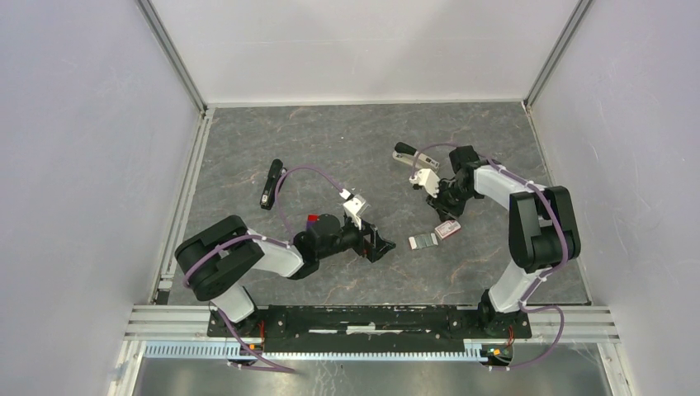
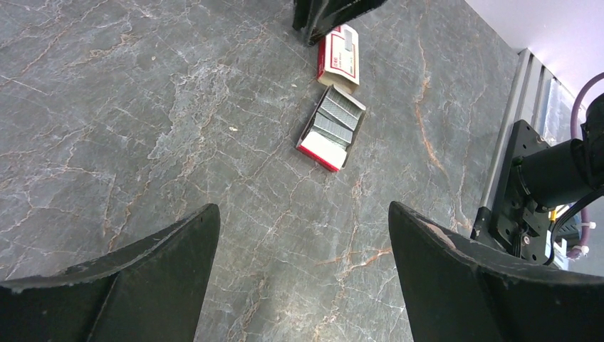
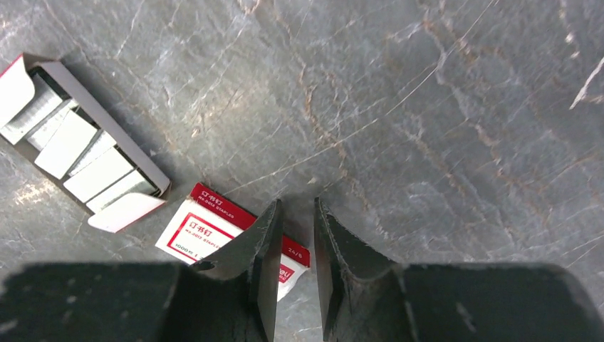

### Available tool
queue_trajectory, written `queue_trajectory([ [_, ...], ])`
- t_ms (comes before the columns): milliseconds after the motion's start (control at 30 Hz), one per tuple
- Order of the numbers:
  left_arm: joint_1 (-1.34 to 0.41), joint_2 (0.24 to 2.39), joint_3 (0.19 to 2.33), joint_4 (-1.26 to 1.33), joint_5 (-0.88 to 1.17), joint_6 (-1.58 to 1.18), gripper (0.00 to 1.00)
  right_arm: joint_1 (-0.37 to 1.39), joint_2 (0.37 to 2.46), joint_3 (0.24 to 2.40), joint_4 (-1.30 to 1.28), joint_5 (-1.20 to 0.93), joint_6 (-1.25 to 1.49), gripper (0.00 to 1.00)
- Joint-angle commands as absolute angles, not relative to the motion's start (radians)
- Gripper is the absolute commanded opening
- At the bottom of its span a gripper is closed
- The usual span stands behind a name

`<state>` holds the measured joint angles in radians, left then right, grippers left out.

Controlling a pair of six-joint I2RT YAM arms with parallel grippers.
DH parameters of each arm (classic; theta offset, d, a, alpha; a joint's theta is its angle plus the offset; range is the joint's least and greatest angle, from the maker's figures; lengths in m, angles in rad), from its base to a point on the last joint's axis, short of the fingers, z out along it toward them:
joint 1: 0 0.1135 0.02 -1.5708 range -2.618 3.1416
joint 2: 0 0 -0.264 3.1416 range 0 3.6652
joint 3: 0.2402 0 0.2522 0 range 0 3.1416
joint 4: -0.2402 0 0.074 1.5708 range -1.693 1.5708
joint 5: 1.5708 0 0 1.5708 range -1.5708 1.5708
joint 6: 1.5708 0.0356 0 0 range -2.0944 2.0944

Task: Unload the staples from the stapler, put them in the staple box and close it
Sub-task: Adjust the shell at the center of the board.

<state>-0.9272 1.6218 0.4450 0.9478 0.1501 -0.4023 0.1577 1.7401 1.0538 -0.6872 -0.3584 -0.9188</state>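
right gripper [image 3: 295, 203]: fingers only a sliver apart, nothing between them, tips right over red-and-white staple box [image 3: 214, 235]. open tray [image 3: 117, 135] of staples [image 3: 68, 142] just off its left finger. left gripper [image 2: 303, 210]: fingers wide apart, empty, same tray straight ahead of gap. stapler [image 1: 271, 183] black bar lies well apart, back past left wrist; beige rail [image 1: 410, 157] sits near right wrist.

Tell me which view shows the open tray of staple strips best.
Left wrist: the open tray lies whole and unobstructed near the middle of the frame. The right wrist view shows the tray larger, but cut off at the left edge. Top external shows it only as a small pale patch.
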Motion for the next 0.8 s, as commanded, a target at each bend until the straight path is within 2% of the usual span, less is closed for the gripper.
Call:
queue_trajectory([
  [0, -0.932, 1.593, 0.446, 0.997, 0.153, -0.433, 0.94, 0.144, 1.679, 0.992, -0.676, -0.354, -0.937, 0.29],
  [500, -0.936, 1.642, 0.505, 1.018, 0.181, -0.457, 0.93, 0.111, 1.603, 0.924, -0.675, -0.436, -0.919, 0.31],
  [633, -0.949, 1.666, 0.528, 1.017, 0.178, -0.468, 0.93, 0.085, 1.572, 0.932, -0.603, -0.457, -0.827, 0.38],
  [767, -0.961, 1.704, 0.553, 1.014, 0.158, -0.530, 0.89, -0.022, 1.494, 0.942, -0.546, -0.562, -0.745, 0.42],
])
